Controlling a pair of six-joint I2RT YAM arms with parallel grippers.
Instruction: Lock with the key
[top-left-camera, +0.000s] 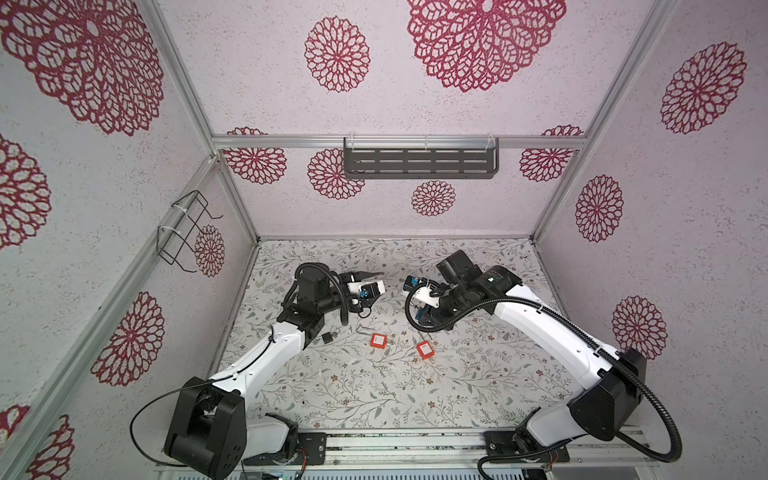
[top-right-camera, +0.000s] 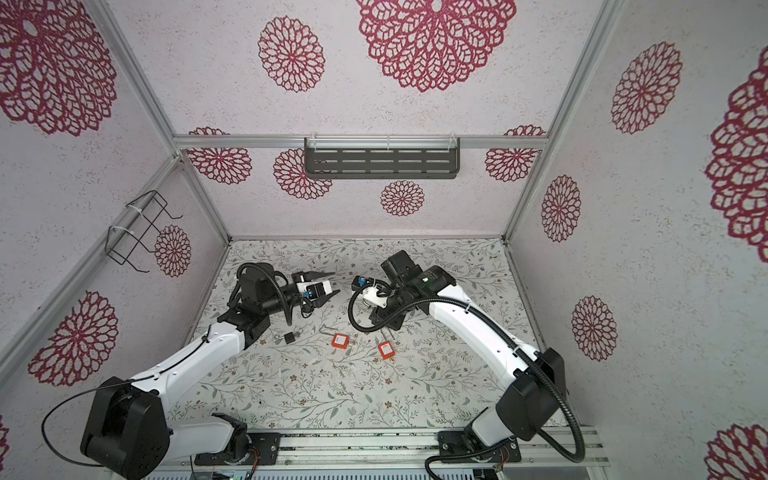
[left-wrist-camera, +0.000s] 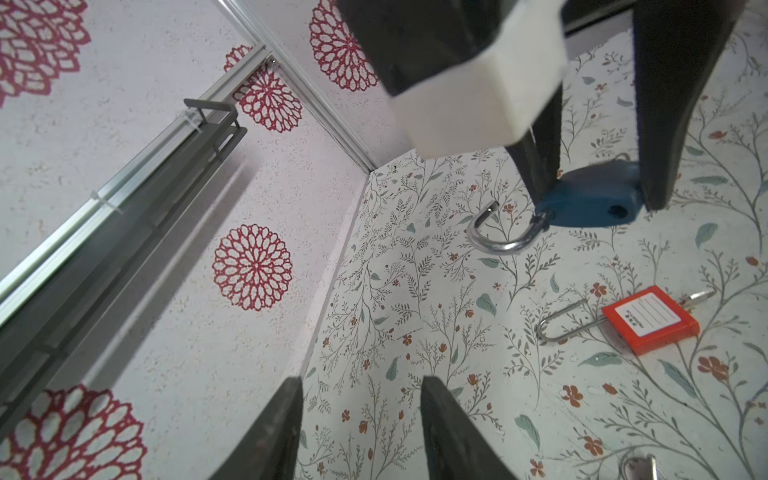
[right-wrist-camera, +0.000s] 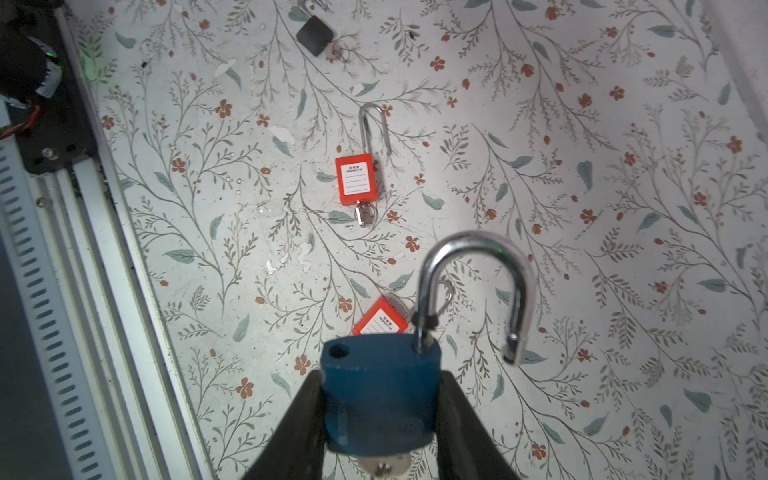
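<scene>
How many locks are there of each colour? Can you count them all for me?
Blue padlock: 1
Red padlocks: 2
Black padlock: 1
Total: 4

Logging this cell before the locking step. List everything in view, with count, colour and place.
blue padlock: one, blue, shackle open, in the right gripper
keys: two clear, silver, in the bases of the blue padlock and one red padlock
red padlocks: two, red, flat on the table
black padlock: one, black, on the table by the left arm
shelf: one, grey, back wall
wire basket: one, black, left side wall
table: one, floral
left gripper: black, open, empty
right gripper: black, shut on the blue padlock
</scene>
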